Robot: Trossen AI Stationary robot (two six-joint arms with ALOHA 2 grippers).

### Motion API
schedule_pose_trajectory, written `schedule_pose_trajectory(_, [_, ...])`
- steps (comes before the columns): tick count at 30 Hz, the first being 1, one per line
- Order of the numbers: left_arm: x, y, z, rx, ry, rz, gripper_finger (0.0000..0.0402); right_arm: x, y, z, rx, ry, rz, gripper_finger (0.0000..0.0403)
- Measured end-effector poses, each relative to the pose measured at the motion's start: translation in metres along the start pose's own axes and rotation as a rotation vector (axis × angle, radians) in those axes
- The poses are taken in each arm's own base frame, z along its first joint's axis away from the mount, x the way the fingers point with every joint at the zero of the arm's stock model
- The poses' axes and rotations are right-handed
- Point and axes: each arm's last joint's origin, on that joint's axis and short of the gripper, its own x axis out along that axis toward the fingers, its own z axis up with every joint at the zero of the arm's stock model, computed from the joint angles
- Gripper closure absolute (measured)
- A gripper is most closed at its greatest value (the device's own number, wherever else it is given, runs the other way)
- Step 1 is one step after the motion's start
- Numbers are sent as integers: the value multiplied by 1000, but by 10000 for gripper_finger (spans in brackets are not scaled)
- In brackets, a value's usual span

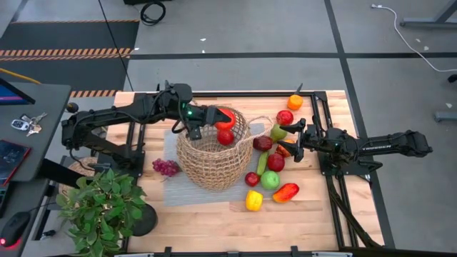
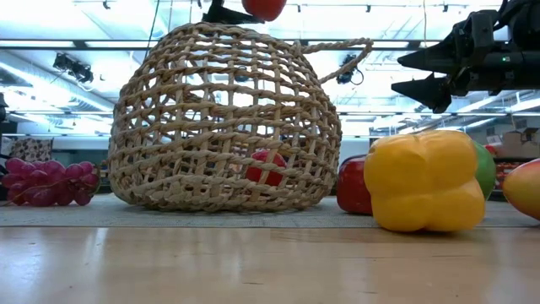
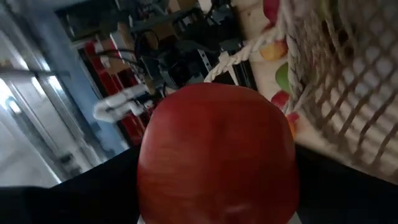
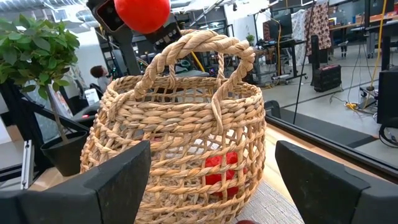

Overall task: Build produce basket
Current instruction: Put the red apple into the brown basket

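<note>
Table (image 1: 214, 214): pale wooden top, grey mat (image 1: 193, 191) spread under the basket.

Potted plant (image 1: 100, 207): green, leafy, at the near left corner of the table.

Basket (image 1: 211, 153): round woven wicker, sitting on the mat near the table's middle, mouth up, thin loop handle (image 4: 198, 46) standing above the rim. One red fruit (image 2: 267, 167) already lies inside on the bottom, visible through the weave.

Left gripper (image 1: 214, 118): over the far rim of the basket, closed on a red apple (image 1: 225, 117). Jaws spread wide around it; the apple hangs above the basket's mouth, clear of the wicker.

Right gripper (image 1: 284, 141): just right of the basket, above the loose fruit, pointed toward the basket. Jaws wide apart, nothing between them.

Loose produce, right of the basket partly on the mat, partly on the bare wood: yellow pepper (image 1: 253, 200) nearest the front edge, red-orange pepper (image 1: 285, 192) beside it, green apple (image 1: 270, 180), small red apple (image 1: 251, 178) just beside the basket's base, cucumber (image 1: 262, 163) and further red pieces under the right arm. An orange (image 1: 295, 102) sits alone toward the far edge.

Purple grapes (image 1: 166, 167): left of the basket, at the mat's edge.
</note>
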Motion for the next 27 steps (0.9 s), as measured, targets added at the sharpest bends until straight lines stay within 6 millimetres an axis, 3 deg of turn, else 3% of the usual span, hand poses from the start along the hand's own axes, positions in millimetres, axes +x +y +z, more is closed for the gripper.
schedule_pose_trajectory(14, [5,-3,0,-1016,-13,-18,74,0,0,0,0,0,0,55])
schedule_pose_trajectory(18, [5,-3,0,-1141,-11,-18,74,0,0,0,0,0,0,55])
schedule_pose_trajectory(24, [5,-2,1,-1175,-13,-18,74,0,0,0,0,0,0,55])
schedule_pose_trajectory(27, [5,-2,1,-1312,-12,-19,74,0,0,0,0,-1,0,55])
